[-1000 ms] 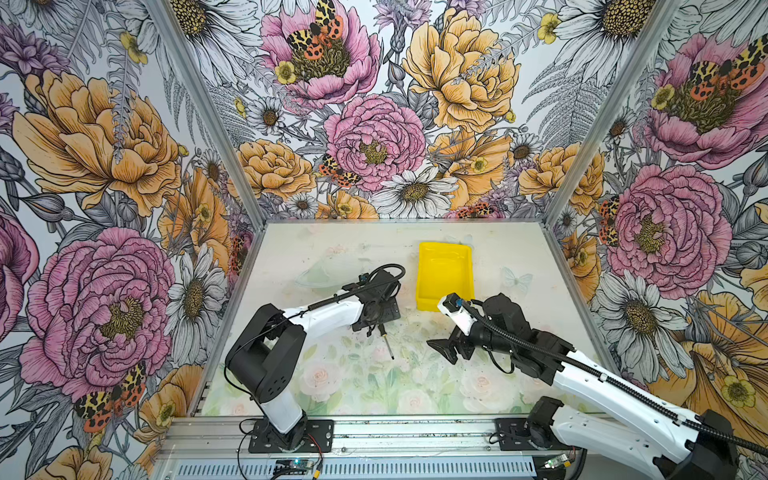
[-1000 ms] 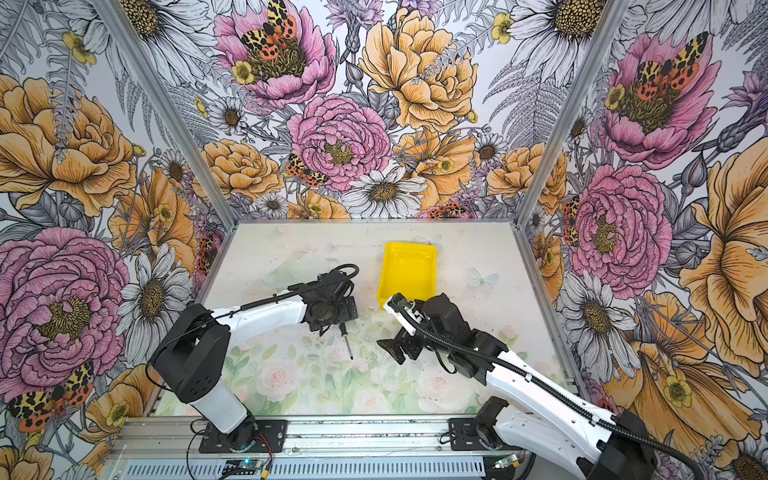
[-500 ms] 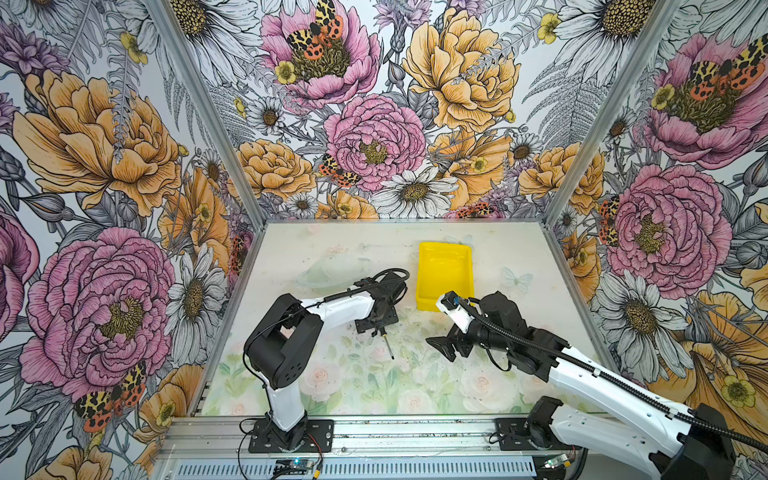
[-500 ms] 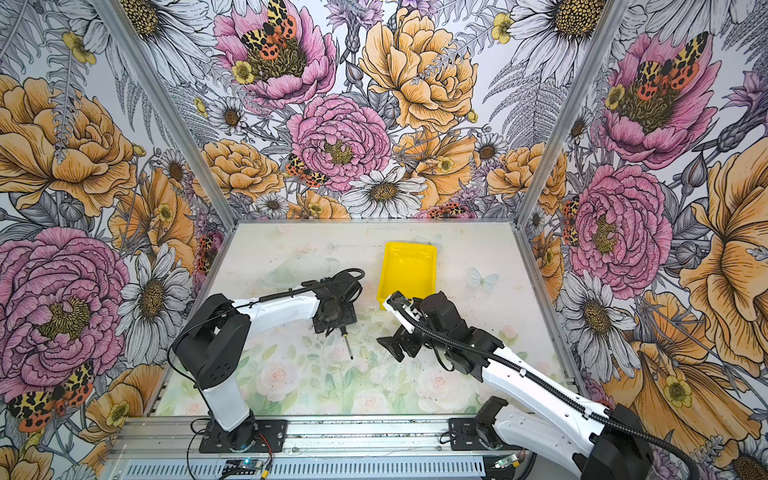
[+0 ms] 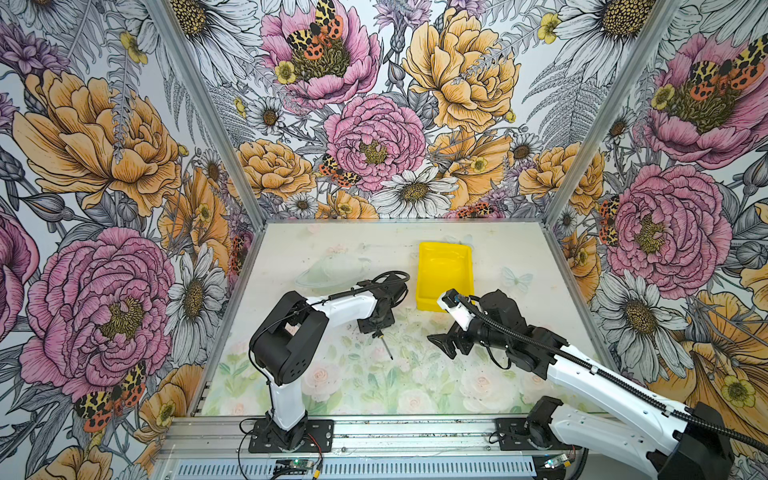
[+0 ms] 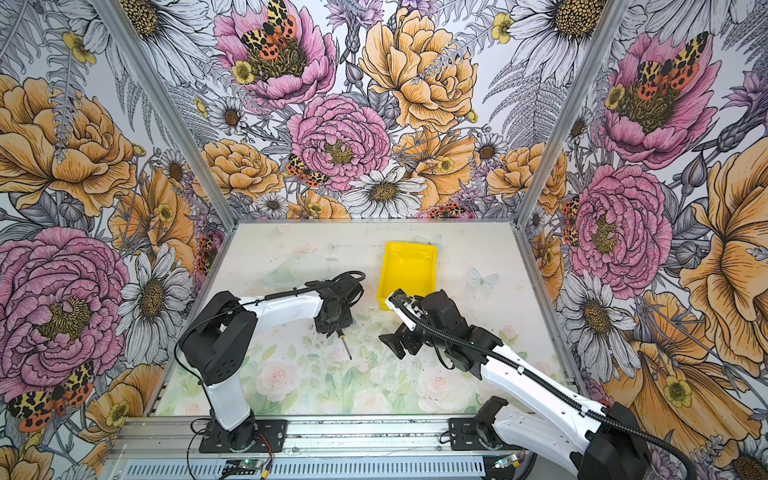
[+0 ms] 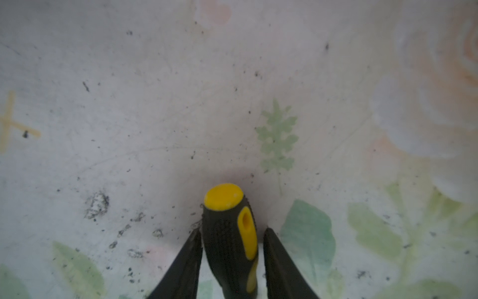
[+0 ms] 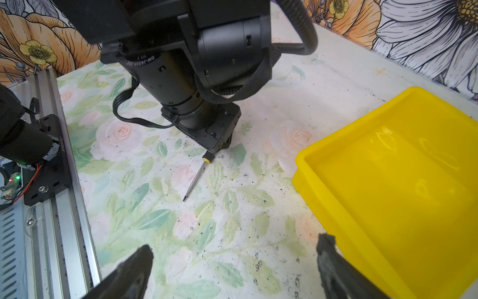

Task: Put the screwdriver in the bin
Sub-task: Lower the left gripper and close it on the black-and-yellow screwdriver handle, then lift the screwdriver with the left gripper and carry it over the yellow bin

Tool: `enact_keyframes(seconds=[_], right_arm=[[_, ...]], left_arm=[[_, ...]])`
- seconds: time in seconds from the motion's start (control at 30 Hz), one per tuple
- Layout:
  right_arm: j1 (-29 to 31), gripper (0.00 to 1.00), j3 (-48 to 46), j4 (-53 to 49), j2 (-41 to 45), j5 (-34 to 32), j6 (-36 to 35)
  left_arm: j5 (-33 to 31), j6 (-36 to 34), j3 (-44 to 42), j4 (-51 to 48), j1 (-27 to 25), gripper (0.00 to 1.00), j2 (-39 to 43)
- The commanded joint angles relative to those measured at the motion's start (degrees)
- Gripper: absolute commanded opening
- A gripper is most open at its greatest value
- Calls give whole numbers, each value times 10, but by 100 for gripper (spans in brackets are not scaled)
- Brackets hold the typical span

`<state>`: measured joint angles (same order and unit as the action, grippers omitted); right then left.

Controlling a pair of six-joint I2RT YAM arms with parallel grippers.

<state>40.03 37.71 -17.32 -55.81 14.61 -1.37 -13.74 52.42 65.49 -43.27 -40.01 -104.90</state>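
Observation:
The screwdriver (image 7: 227,233) slants down toward the floral mat with its black and yellow handle between the fingers of my left gripper (image 7: 232,231), which is shut on it. In both top views only its thin shaft (image 5: 384,347) (image 6: 345,347) pokes out toward the front from under the left gripper (image 5: 377,328) (image 6: 334,328). The right wrist view shows the same shaft (image 8: 195,178) below the left gripper (image 8: 217,147). The yellow bin (image 5: 444,266) (image 6: 407,270) (image 8: 401,181) sits behind and to the right. My right gripper (image 5: 442,343) (image 6: 392,343) (image 8: 235,246) hovers open and holds nothing, just in front of the bin.
Flowered walls close in the mat at the left, back and right. An aluminium rail (image 5: 374,432) with both arm bases runs along the front edge. The right arm's wrist camera block (image 5: 455,305) overlaps the bin's near corner in a top view.
The left gripper's fingers have closed in on the screwdriver handle, and the left arm's elbow has swung to the right. The right arm has barely moved.

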Motion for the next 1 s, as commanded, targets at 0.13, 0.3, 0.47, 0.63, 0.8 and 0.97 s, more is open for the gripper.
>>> enact_keyframes(seconds=[0.13, 0.3, 0.47, 0.63, 0.8, 0.97], right_arm=[[-7, 100, -3, 13, 32, -53, -2], [-10, 99, -7, 13, 66, -89, 5], [-40, 100, -14, 13, 106, -115, 33], [-85, 99, -28, 13, 135, -140, 68], [-123, 99, -42, 9, 163, -175, 99], [-131, 99, -60, 6, 201, -226, 108]], left_arm=[[-13, 0, 13, -4, -3, 16, 0], [-13, -10, 22, -4, -4, 8, 38], [-20, -24, 56, -4, -7, 6, 62], [-26, -68, 139, -4, -16, 6, 56], [-33, -107, 244, -3, -28, 5, 19], [-37, -171, 368, -3, -39, 6, -67]])
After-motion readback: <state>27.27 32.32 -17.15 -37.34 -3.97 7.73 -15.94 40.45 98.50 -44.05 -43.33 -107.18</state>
